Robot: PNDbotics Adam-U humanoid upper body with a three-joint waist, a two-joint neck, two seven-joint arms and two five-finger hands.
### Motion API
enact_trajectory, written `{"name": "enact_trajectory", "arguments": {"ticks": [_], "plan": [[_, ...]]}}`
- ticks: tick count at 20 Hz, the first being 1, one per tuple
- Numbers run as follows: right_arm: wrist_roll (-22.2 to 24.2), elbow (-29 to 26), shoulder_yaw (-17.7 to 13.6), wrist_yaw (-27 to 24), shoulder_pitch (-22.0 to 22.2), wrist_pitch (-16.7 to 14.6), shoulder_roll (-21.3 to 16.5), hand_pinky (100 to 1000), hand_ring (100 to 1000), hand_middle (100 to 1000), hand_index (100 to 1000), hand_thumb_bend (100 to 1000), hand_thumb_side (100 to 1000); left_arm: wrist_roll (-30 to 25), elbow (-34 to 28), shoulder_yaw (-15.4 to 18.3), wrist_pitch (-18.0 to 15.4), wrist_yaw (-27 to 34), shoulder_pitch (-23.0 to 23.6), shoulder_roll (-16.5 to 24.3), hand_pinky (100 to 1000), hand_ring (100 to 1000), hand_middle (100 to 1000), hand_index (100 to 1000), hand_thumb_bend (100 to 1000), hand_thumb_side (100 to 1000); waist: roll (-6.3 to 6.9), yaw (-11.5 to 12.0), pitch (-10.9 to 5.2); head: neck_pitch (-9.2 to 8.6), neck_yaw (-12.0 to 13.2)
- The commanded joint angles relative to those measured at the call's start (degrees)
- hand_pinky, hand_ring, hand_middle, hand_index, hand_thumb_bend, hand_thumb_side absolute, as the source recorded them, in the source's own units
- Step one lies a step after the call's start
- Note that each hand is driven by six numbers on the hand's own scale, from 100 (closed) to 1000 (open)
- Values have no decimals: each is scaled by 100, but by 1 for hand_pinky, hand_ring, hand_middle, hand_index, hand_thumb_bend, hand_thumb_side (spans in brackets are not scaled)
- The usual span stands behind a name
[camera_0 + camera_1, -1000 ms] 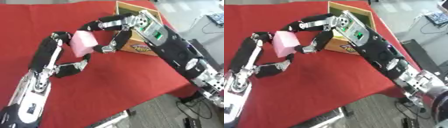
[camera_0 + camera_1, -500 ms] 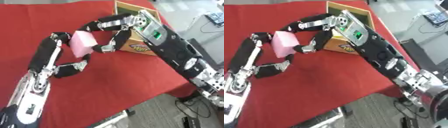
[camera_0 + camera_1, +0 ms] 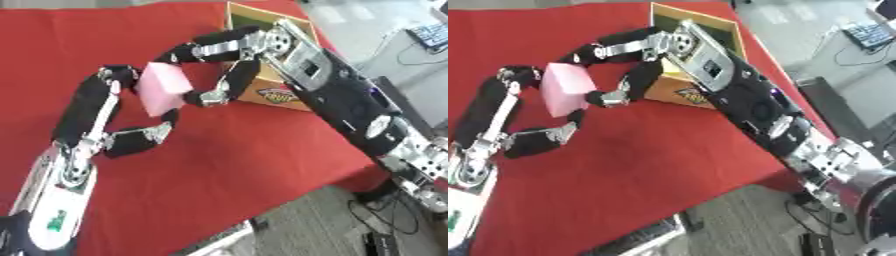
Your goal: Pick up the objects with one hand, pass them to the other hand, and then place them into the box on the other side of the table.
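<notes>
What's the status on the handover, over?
Left hand and right hand both curled on pink block, mid-pass above red table. Box open just behind right hand. Nothing blocking.

Red-covered table above grey floor with cables.

Right hand stood between pink block and cardboard box; red tablecloth lay bare nearer robot.

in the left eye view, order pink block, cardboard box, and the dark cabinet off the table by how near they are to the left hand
1. pink block: held between the left hand and right hand.
2. cardboard box: right of it, at the table's far right.
3. dark cabinet: off the table, far right.
</notes>
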Motion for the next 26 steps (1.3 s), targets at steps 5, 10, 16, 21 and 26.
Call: {"name": "enact_trajectory", "arguments": {"ticks": [5, 10, 16, 21, 26], "plan": [[102, 50, 48, -3, -12, -41, -59, 936, 1000, 770, 966, 100, 455, -28, -460, -121, -32, 121, -215, -223, 684, 529, 442, 589, 100, 293, 3, -18, -90, -6, -36], [108, 70, 53, -117, -9, 38, -36, 910, 1000, 696, 900, 100, 486, -70, -494, -144, -23, 176, -207, -227, 684, 529, 442, 589, 100, 295, -4, -24, -82, -6, -51], [110, 54, 54, -330, -4, 150, -41, 889, 1000, 606, 823, 100, 500, -73, -469, -133, 2, 157, -190, -226, 684, 528, 442, 590, 100, 292, 1, -30, -77, -6, -58], [110, 33, 39, -490, 12, 220, -57, 856, 959, 503, 711, 100, 479, -19, -384, -93, 63, 72, -168, -227, 685, 528, 444, 596, 100, 299, 9, -53, -74, -6, -64], [110, 27, 19, -565, 34, 244, -67, 825, 914, 451, 634, 100, 480, 76, -323, -68, 129, -22, -160, -234, 687, 532, 452, 615, 100, 233, 15, -68, -75, -6, -50]]}}
